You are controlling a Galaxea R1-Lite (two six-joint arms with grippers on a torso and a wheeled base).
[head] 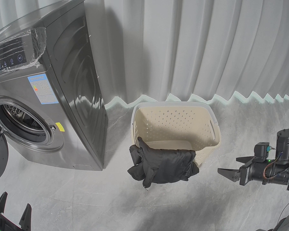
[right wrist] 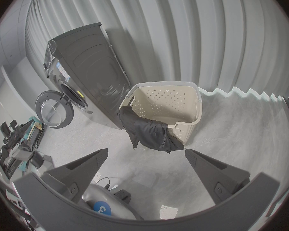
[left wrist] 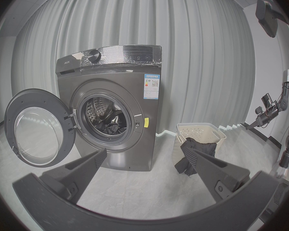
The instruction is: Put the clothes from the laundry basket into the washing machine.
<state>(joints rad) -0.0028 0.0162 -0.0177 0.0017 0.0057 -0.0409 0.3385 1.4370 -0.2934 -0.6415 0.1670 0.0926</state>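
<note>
A black, crumpled garment (head: 162,166) with a dull, slightly puffy surface hangs over the near rim of the cream, perforated laundry basket (head: 170,122). Most of it falls down the outside wall and a smaller part sits inside. Its long axis runs along that rim, side to side across the robot's front, and one bunched end pokes up at the corner nearest the washing machine (head: 77,81). The machine stands on the floor (head: 86,190) just left of the basket, its round door (left wrist: 38,127) swung wide. Dark cloth (left wrist: 112,127) lies in the drum. The left tool (head: 15,201) is low and released, holding nothing. The right tool (head: 228,165) is also spread and bare, level with the basket and apart from it.
</note>
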